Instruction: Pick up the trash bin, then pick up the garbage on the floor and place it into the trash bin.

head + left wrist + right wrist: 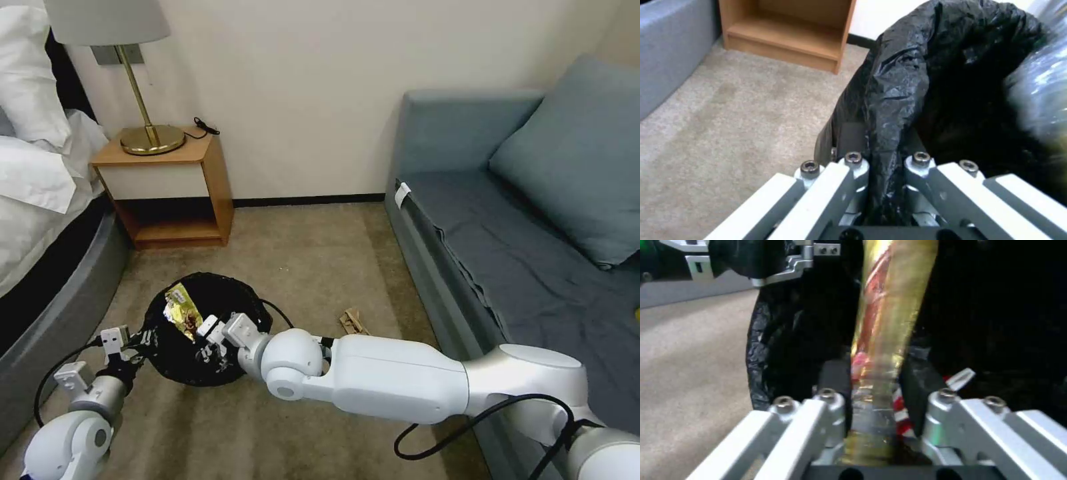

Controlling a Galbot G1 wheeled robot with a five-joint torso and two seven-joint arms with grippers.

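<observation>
Two grippers are busy at the trash bin (200, 333); the left gripper (137, 340) is clamped on its black-bagged rim, holding it over the carpet, and the right gripper (208, 337) reaches over the mouth, letting go of the gold wrapper (183, 311); I'd say the drop-in step is in hand, with the jaws now parting over the opening; the right wrist view shows red-and-white litter (900, 406) inside; the head view alone shows a tan scrap (353, 322) near the sofa (467, 267).
</observation>
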